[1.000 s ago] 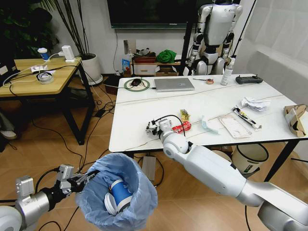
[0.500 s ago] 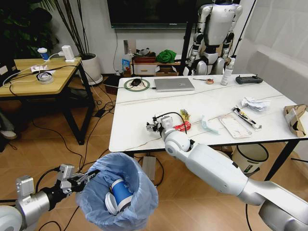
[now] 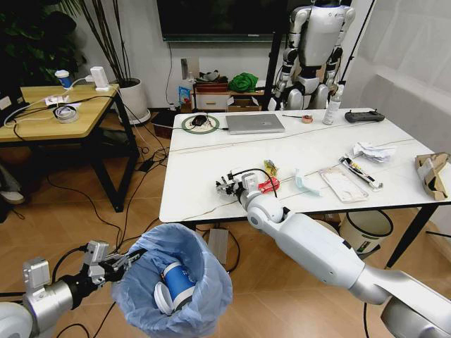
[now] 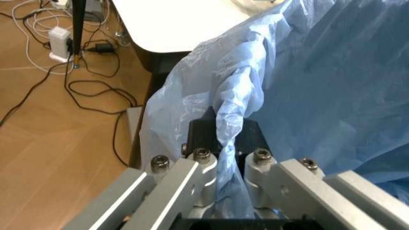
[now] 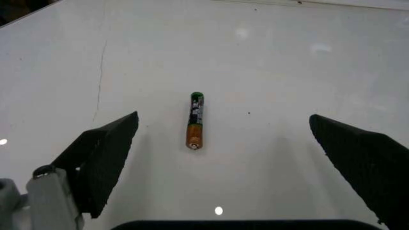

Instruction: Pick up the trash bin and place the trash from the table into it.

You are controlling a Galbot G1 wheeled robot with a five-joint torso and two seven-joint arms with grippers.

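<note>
Two grippers are at work on my screens. The left gripper (image 3: 134, 258) sits low at my left, below the table's near edge, its fingers (image 4: 203, 178) pinched on the bag-covered rim of the bin (image 3: 176, 289), which it holds off the wood floor. The bag (image 4: 307, 81) bunches up between the fingers in the left wrist view. Inside the bin I see a blue-banded cup (image 3: 173, 285) lying on its side.

The right gripper (image 3: 224, 186) reaches over the table (image 3: 211, 158), near its front-left part, with its fingers (image 5: 105, 158) spread wide. Between them, on the bare white top, lies a small battery (image 5: 195, 120) (green at one end, orange at the other), untouched by either finger.

The rest of the trash is spread further right on the table: a red wrapper (image 3: 268, 185) just beside the right wrist, a yellow wrapper (image 3: 270, 167) behind it, a pale-blue mask (image 3: 306, 183), a white lid (image 3: 343, 184), crumpled paper (image 3: 373, 151), and a torn box (image 3: 432, 172) at the far right edge. A laptop (image 3: 254, 123) rests at the back of the table.
</note>
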